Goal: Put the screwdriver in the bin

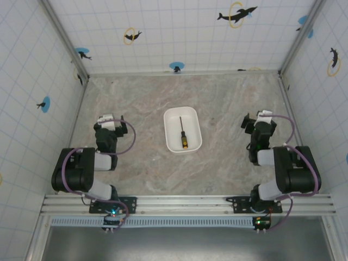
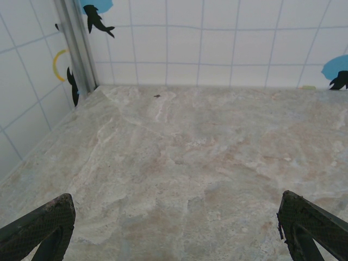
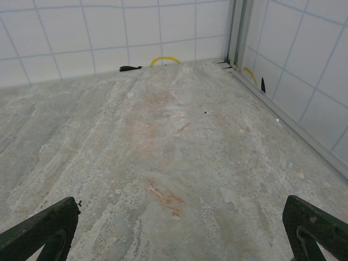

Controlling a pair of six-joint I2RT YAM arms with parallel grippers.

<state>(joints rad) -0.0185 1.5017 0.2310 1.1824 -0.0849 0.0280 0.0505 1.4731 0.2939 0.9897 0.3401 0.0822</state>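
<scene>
Left gripper [image 1: 111, 118], near the table's [image 1: 228, 103] left edge, has its jaws spread wide over bare marble, holding nothing. At the table's middle, the bin [image 1: 191, 120] holds the screwdriver [image 1: 182, 132], lying along the bin's length, handle toward the near edge, tip toward the far edge. Right gripper [image 1: 260, 117], near the right edge, is likewise wide apart and empty.

The black, blocky left arm [image 1: 81, 171] and right arm [image 1: 293, 174] wore pale grey sleeves [image 1: 103, 161], looping purple cables [image 1: 133, 138] and white wrist caps [image 1: 106, 117].
</scene>
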